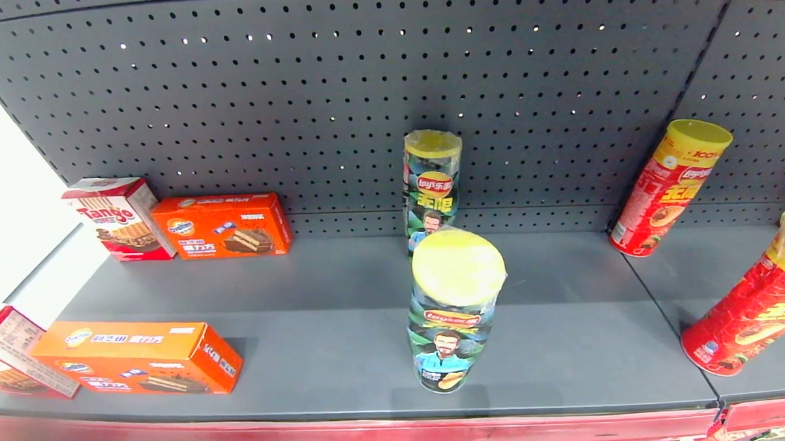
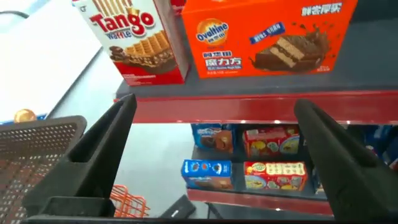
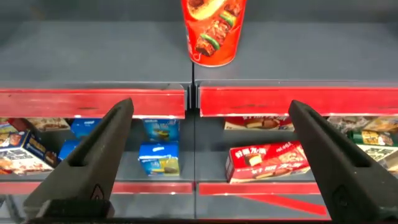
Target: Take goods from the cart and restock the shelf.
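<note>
My left gripper (image 2: 214,121) and right gripper (image 3: 211,115) hang open and empty before the shelf (image 1: 305,341). Its cans (image 1: 453,310) face outward for shoppers, so the cart (image 2: 37,143) is probably next.

Matte black wedge-shaped fingers (image 2: 93,162)

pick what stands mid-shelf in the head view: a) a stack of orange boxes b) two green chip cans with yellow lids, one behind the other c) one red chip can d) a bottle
b: the front green can and the back green can stand upright in line, both yellow-lidded; a red can is far to the right.
</note>
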Tool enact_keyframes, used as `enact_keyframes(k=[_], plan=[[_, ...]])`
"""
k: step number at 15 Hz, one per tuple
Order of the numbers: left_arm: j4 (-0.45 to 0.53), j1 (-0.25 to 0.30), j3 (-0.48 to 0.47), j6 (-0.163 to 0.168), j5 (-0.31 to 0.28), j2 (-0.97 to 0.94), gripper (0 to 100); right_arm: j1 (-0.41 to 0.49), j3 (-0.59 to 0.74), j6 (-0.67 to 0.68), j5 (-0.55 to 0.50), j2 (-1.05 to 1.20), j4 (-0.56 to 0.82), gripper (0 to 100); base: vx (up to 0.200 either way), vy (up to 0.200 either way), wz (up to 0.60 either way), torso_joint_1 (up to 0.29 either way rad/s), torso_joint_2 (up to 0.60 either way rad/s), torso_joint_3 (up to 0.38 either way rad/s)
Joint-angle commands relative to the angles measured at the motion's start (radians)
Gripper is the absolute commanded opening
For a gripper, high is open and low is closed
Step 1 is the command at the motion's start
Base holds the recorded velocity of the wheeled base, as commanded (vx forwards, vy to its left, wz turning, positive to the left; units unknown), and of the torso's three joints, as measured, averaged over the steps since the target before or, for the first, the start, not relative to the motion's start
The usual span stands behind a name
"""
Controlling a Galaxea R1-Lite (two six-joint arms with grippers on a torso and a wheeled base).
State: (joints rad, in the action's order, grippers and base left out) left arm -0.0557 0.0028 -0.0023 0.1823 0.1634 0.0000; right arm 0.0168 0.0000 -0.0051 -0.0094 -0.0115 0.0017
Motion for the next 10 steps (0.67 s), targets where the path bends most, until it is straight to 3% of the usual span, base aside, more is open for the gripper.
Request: enact_keyframes(k=[1,2,3,4,8,10], plan=[[-0.003,0.0,0.002,0.005,-0.015,0.0,100,0.0,0.0,-0.001,0.0,0.008,0.0,100,0.0,0.0,0.0,0.0,0.0,0.0],[0.008,0.0,0.001,-0.032,-0.162,0.0,100,0.0,0.0,0.001,0.0,0.008,0.0,100,0.0,0.0,0.0,0.0,0.0,0.0],[0.047,0.0,0.002,-0.063,-0.234,0.0,100,0.0,0.0,0.001,0.0,0.008,0.0,100,0.0,0.0,0.0,0.0,0.0,0.0],[0.093,-0.003,-0.01,-0.072,-0.285,0.0,100,0.0,0.0,0.001,0.0,0.008,0.0,100,0.0,0.0,0.0,0.0,0.0,0.0],[0.062,-0.001,-0.001,-0.067,-0.231,0.0,100,0.0,0.0,0.001,0.0,0.008,0.0,100,0.0,0.0,0.0,0.0,0.0,0.0],[0.06,0.002,0.001,-0.1,-0.228,0.0,100,0.0,0.0,0.001,0.0,0.008,0.0,100,0.0,0.0,0.0,0.0,0.0,0.0]])
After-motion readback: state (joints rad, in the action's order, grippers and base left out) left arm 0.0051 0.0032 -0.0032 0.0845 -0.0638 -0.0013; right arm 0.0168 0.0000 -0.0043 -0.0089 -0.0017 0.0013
